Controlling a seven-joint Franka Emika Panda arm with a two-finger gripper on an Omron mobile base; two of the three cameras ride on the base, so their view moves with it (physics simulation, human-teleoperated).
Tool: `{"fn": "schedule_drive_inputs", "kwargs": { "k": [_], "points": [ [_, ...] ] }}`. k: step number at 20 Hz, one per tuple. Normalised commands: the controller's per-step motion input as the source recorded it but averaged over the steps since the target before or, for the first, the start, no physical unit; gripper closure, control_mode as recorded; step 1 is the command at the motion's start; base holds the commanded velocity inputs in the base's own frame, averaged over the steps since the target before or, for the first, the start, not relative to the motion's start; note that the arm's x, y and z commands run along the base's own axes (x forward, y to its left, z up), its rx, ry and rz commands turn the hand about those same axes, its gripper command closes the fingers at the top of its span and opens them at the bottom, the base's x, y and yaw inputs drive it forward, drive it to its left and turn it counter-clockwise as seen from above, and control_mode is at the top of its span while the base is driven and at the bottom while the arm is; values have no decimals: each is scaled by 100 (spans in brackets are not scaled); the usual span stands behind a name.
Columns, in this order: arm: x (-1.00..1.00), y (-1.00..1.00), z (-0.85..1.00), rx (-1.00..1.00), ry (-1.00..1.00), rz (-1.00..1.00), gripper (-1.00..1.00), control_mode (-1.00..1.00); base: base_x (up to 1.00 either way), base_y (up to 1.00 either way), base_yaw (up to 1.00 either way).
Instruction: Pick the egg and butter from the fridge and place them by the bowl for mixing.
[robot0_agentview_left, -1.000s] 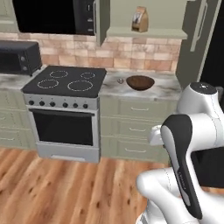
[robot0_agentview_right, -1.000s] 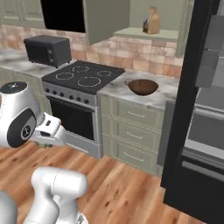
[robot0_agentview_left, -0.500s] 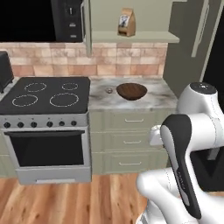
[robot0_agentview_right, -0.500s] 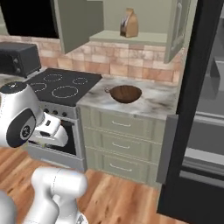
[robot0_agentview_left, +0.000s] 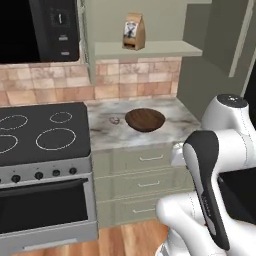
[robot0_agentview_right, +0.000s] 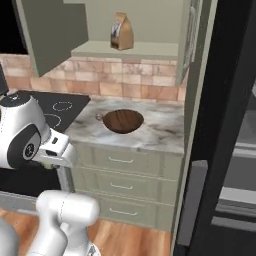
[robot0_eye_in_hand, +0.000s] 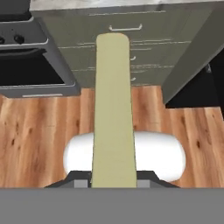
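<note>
A: Fingers are clamped on the butter (robot0_eye_in_hand: 113, 109), which sticks out long ahead of the gripper (robot0_eye_in_hand: 113, 177).

B: The risk?

A: That overhang could clip the counter (robot0_agentview_left: 105, 135) edge when lifted (my guess), or knock the bowl (robot0_agentview_left: 144, 120). The egg (robot0_agentview_left: 115, 120) seems to lie just beside the bowl, with the stove (robot0_agentview_left: 40, 135) left and the fridge (robot0_agentview_right: 225, 125) right.

A marble-topped counter (robot0_agentview_left: 165, 131) runs across the middle of the left base view, between the black stove top (robot0_agentview_left: 40, 132) and the tall cabinet side. The bowl (robot0_agentview_left: 144, 119) sits on it, centre frame. Just left of it lies the egg (robot0_agentview_left: 115, 120). Above, a shelf (robot0_agentview_left: 150, 48) carries a brown bag (robot0_agentview_left: 133, 31).
</note>
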Motion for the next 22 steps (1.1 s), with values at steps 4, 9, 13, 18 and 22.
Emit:
{"fn": "schedule_drive_inputs", "kwargs": {
  "k": [4, 9, 13, 18, 22],
  "points": [
    [0, 0, 0, 0, 0, 0, 100, 100, 79, 27, -23],
    [0, 0, 0, 0, 0, 0, 100, 100, 82, 24, -13],
    [0, 0, 0, 0, 0, 0, 100, 100, 68, 18, 0],
    [0, 0, 0, 0, 0, 0, 100, 100, 55, 6, 0],
    [0, 0, 0, 0, 0, 0, 100, 100, 15, 0, 0]
  ]
}}
